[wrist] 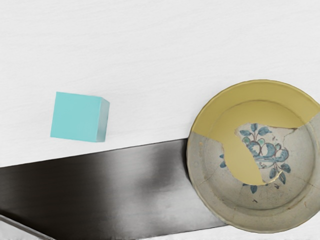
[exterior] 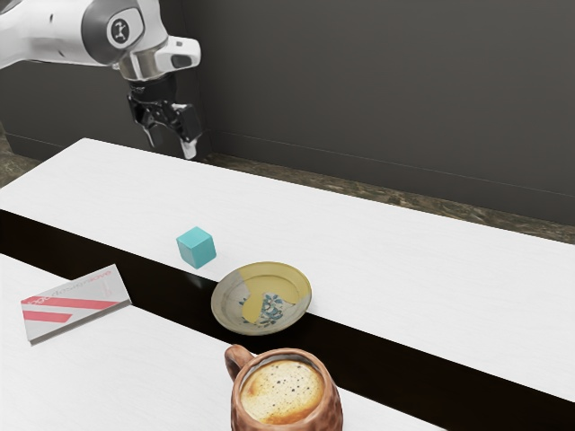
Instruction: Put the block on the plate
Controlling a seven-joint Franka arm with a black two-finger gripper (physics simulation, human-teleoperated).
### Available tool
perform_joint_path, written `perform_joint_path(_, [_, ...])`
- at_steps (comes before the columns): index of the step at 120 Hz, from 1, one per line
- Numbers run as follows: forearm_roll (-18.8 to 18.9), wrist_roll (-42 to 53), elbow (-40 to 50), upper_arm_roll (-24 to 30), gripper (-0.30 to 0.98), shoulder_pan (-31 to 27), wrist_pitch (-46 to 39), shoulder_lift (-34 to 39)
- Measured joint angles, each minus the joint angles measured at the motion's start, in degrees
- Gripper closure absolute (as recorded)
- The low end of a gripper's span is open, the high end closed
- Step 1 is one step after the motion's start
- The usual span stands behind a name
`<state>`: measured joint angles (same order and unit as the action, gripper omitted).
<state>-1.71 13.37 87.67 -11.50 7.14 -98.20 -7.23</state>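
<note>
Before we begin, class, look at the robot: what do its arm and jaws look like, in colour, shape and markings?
My arm is smooth, rounded and mostly white, with a dark grey disc that carries a small round black-and-white logo. Below it sits a metallic band, then black, angular jaws, one with a pale tip.

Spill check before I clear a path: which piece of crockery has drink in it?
The handled, copper-coloured mug: pale brown, bubbly drink shows inside its rim. The plate has no handle, and its flower-and-fruit pattern lies bare.
</note>
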Motion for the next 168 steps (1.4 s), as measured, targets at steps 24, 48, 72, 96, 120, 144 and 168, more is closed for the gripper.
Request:
perform_joint_path(24, [0.1,0.3,0.0,0.0,0.00,0.0,0.4,0.0])
perform_joint_path(48, [0.0,0.7,2.4,-0.2,0.00,-0.8,0.4,-1.8])
perform_joint_path(72, [0.9,5.0,2.0,-0.5,0.00,-3.4,-3.2,-8.3])
perform_joint_path(96, [0.9,10.4,0.5,-0.5,0.00,-5.6,-8.9,-16.3])
perform_joint_path(120, [-0.2,14.2,-4.4,-0.5,0.00,-7.9,-11.5,-22.8])
perform_joint_path(144, [-3.1,16.9,-6.0,-0.6,0.00,-9.0,-14.0,-27.3])
perform_joint_path(168, [-5.1,18.3,-6.1,-0.5,0.00,-9.3,-16.2,-29.5])
